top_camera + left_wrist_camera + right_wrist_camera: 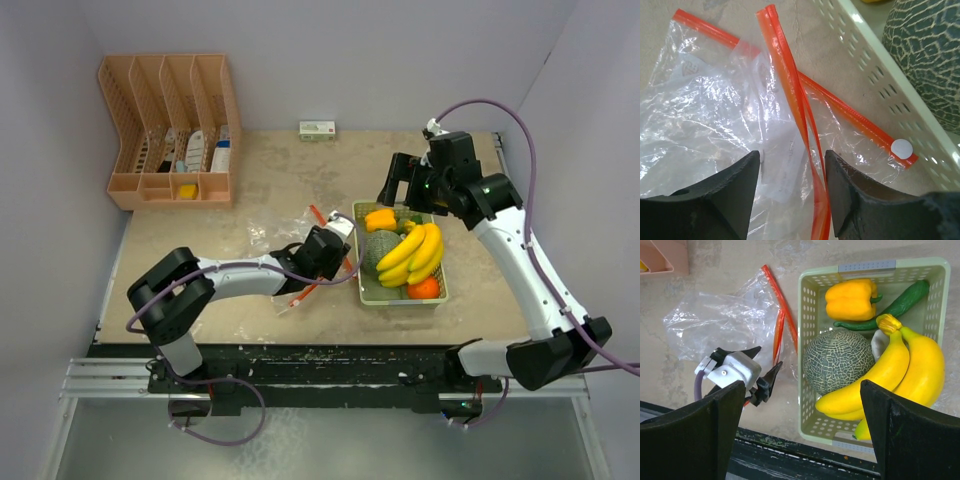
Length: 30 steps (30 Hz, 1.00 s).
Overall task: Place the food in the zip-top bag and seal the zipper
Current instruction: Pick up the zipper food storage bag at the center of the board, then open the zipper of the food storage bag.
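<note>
Organiser [170, 120] in back-left corner, small box [317, 129] at back edge; both well apart from my work. Bag [285, 230] lies flat on surface [180, 225] just left of basket [400, 299]. Zipper [790, 85] unsealed, two strips splayed, slider [901, 147] just beside basket wall. Bare surface left of and behind bag. Basket holds all food: melon [835, 360], bananas [890, 375], pepper [850, 299], orange [424, 288], plus cucumber [900, 305]. My left hand [792, 160] low over bag, fingers apart straddling one strip, gripping nothing. Right hand [802, 387] above basket, spread wide, empty.
</note>
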### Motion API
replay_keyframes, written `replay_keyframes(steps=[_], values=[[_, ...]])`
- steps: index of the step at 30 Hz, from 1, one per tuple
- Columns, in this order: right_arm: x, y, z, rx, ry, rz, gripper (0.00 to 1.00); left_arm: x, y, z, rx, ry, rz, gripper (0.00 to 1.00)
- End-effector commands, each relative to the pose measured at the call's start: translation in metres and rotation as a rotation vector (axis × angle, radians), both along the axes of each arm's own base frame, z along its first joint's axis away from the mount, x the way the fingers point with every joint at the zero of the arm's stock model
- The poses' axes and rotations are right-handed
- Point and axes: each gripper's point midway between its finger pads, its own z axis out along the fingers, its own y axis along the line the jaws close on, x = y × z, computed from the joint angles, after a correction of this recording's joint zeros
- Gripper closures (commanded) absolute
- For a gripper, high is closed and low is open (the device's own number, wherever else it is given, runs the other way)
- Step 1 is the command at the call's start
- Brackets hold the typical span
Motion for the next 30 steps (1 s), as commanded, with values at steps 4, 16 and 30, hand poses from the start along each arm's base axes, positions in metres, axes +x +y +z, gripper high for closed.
replay_keyframes(steps=[4,16,30], values=[[-0.008,-0.003,0.011,0.009,-0.028,0.019,0.01,0.0,0.0,-0.004,-0.036,0.007,0.017,0.79],[-0.023,0.011,0.031,0.084,-0.095,0.123,0.01,-0.022,0.009,0.158,-0.303,0.005,0.081,1.0],[-0.073,0.07,0.079,0.428,-0.269,0.498,0.12,-0.041,0.02,0.254,-0.741,-0.074,0.134,1.0]])
